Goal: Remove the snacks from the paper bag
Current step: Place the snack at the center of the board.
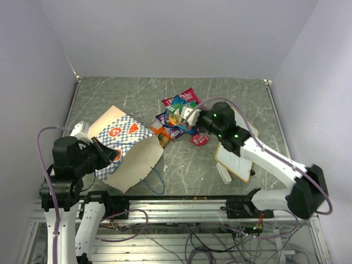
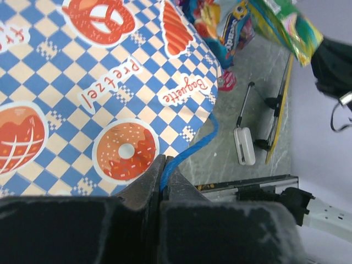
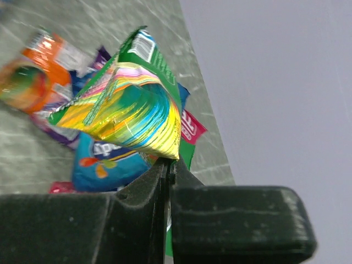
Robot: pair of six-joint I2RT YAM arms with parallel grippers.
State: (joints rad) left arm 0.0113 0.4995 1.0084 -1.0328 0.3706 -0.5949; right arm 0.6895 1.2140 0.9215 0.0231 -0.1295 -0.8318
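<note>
Our left gripper [image 2: 163, 165] is pinching the paper bag's [image 2: 82, 82] handle [image 2: 203, 140]; our right gripper [image 3: 168, 168], a green packet's [image 3: 126, 104] corner. We are risking these thin holds slipping.

White shells and black joints form the left arm [image 1: 65, 165] and right arm [image 1: 264, 157]. Green lights [image 1: 213, 115] dot the right. Lilac cable [image 1: 38, 144] trails each; end effector fingers [image 2: 140, 190] are matte black.

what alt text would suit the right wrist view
The right gripper is shut on the corner of a glossy green and rainbow-striped packet. Behind it, an orange packet and a blue packet lie on the grey-green table.
</note>
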